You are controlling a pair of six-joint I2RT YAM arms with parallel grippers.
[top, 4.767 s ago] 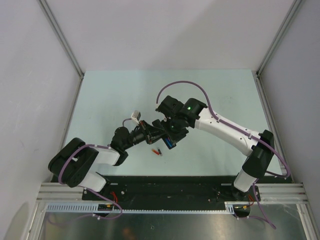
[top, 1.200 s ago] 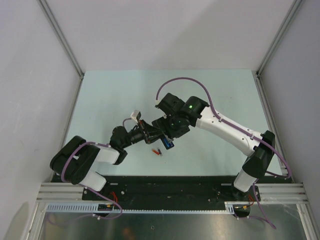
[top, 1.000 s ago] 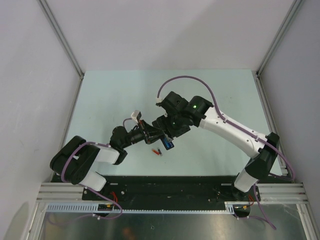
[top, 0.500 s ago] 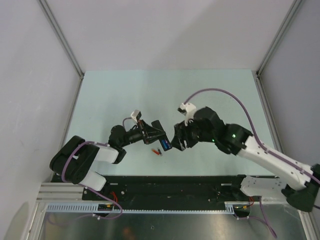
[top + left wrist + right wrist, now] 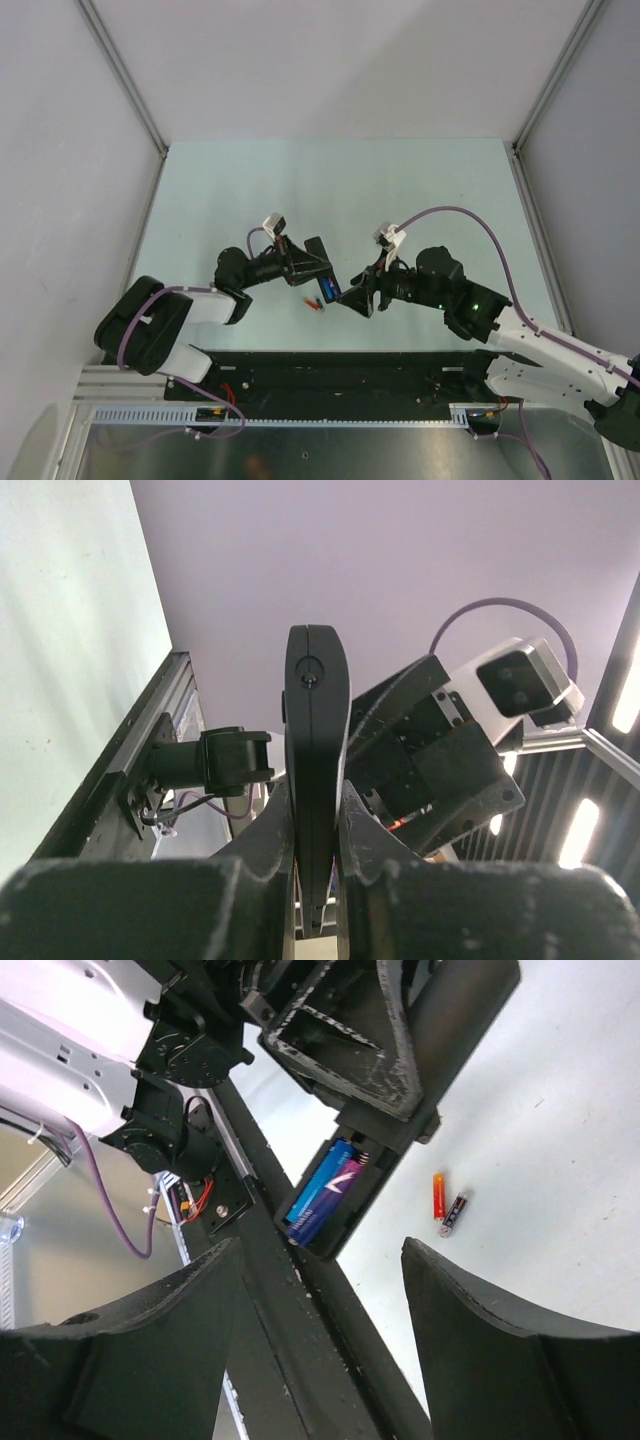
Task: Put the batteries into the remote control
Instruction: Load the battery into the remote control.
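Blue battery (image 5: 322, 1203) sits in the remote control (image 5: 316, 730) recess; your left claw (image 5: 317, 845) clamps that remote. Your right claw (image 5: 318, 1310) gapes empty just right of it.

Can read no word, brand or number anywhere; see only a white printed mark on the blue battery (image 5: 322, 1192) lying in the remote control (image 5: 364, 1198) recess, too blurred to make out; likewise faint specks on the dark loose battery (image 5: 453, 1214), illegible.
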